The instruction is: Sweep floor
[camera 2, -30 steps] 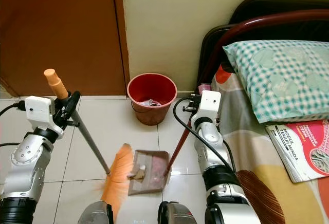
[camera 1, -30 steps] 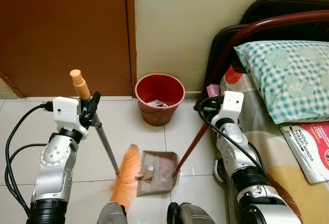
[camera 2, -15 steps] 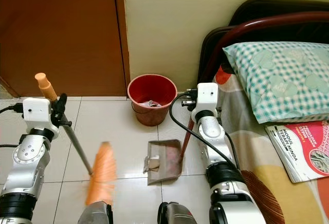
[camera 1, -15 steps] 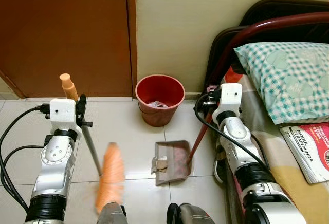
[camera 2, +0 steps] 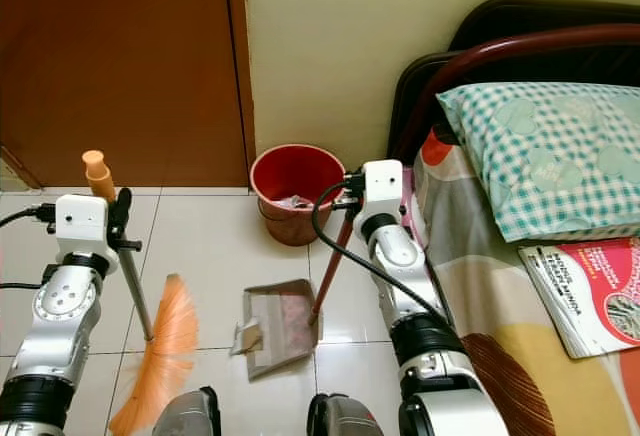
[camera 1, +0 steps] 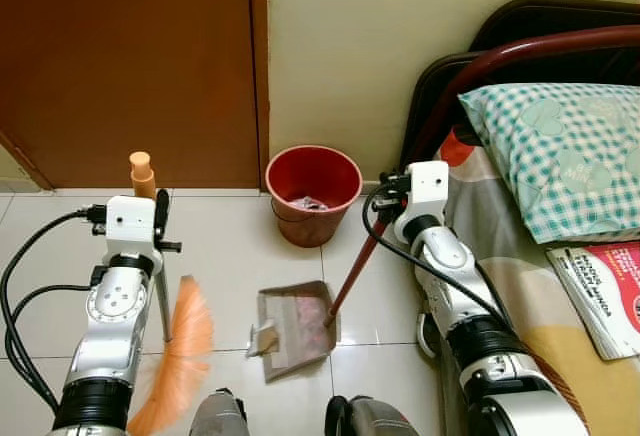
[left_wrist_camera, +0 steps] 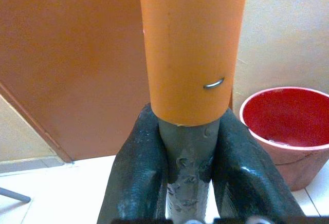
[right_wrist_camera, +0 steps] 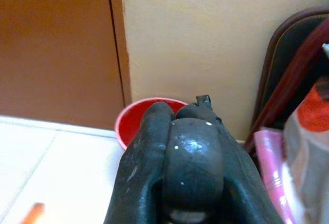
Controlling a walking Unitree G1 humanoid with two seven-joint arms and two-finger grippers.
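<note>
Left gripper (left_wrist_camera: pixel 187 183) clamps the broom (camera 1: pixel 172 361) upright, bristles poised to sweep; right gripper (right_wrist_camera: pixel 187 175) grips the dustpan (camera 1: pixel 292 324) handle, angling it to receive debris.

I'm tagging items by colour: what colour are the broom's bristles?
Orange; the broom bristles show best in the left eye view, beside the left arm.

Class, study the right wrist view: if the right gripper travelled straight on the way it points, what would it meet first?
Probably the red bucket, which lies just beyond the right gripper; behind it stands the cream wall. Depth is unclear.
</note>
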